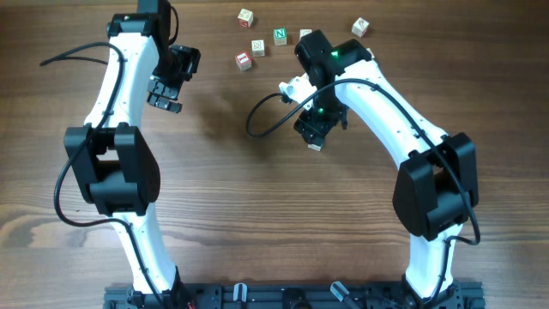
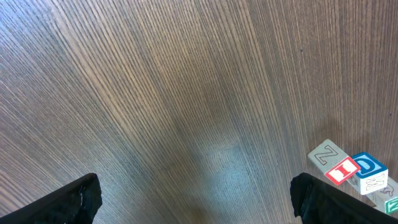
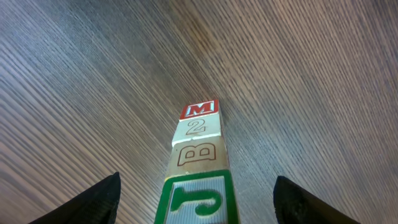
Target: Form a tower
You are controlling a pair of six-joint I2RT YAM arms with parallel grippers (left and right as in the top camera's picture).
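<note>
In the right wrist view the tower (image 3: 198, 130) rises towards the camera as a narrow stack of letter cubes. A green J cube (image 3: 196, 202) is on top, then B, 2 and a red M at the bottom. My right gripper (image 3: 197, 190) is open, one finger on each side of the top cube with gaps on both sides. In the overhead view my right gripper (image 1: 316, 129) hangs over the tower, hiding all but a pale corner (image 1: 315, 147). My left gripper (image 1: 167, 86) stands open and empty over bare wood at the left.
Loose letter cubes lie at the table's far edge: a red one (image 1: 244, 61), a green N (image 1: 280, 35), and pale ones (image 1: 257, 47), (image 1: 246, 16), (image 1: 360, 27). In the left wrist view, a red I cube (image 2: 341, 170) and a blue D cube (image 2: 368, 167) sit by the right finger.
</note>
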